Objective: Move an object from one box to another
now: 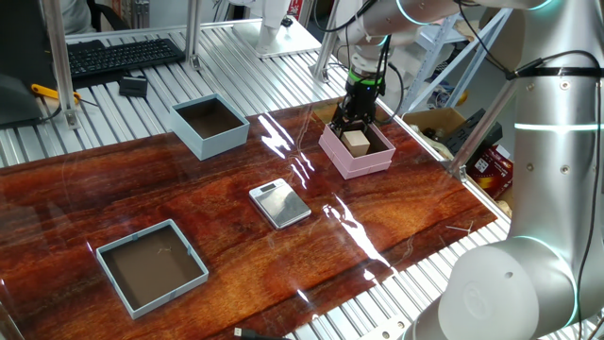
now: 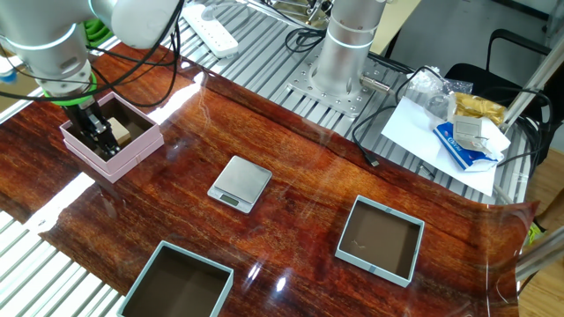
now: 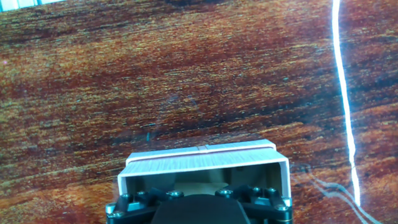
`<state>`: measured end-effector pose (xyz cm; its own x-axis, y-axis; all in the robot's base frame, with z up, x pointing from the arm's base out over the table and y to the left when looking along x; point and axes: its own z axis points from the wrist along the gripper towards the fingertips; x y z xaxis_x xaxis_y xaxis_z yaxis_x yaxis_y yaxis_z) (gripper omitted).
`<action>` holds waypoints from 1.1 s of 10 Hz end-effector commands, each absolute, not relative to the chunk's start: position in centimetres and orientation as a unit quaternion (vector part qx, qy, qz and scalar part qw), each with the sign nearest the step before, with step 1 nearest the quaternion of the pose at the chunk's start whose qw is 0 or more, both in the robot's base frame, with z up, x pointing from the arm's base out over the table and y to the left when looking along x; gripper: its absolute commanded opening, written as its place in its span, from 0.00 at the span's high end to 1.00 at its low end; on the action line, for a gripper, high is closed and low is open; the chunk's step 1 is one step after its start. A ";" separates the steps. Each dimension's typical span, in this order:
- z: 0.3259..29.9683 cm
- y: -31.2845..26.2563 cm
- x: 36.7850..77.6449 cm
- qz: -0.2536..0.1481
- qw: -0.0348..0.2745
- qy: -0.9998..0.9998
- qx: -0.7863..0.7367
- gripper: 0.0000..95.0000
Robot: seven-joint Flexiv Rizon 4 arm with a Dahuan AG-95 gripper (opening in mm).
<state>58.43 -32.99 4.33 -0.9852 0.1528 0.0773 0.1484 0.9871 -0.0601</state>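
The small tan cube (image 1: pixel 356 142) (image 2: pixel 121 132) rests inside the low pink box (image 1: pixel 360 168) (image 2: pixel 119 163) at one end of the wooden table. My gripper (image 1: pixel 351 121) (image 2: pixel 99 134) is lowered into that box, its dark fingers standing apart on either side of the cube. In the hand view the pink box's near wall (image 3: pixel 205 163) fills the lower middle, and a strip of the cube (image 3: pixel 199 182) shows between the jaws. I cannot see the pads touching the cube. The tall-walled light blue box (image 1: pixel 212 142) (image 2: pixel 198 261) stands apart, with nothing in it.
A flat silver scale (image 1: pixel 279 203) (image 2: pixel 240 182) lies mid-table between the boxes. A wider, shallow grey-blue tray (image 1: pixel 179 288) (image 2: pixel 374 264) sits near another corner. The robot's base and cables stand beyond the table edge, beside papers; a keyboard lies across the table.
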 end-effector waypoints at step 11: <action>4.5 -33.0 58.5 0.027 0.032 -0.997 -0.065 1.00</action>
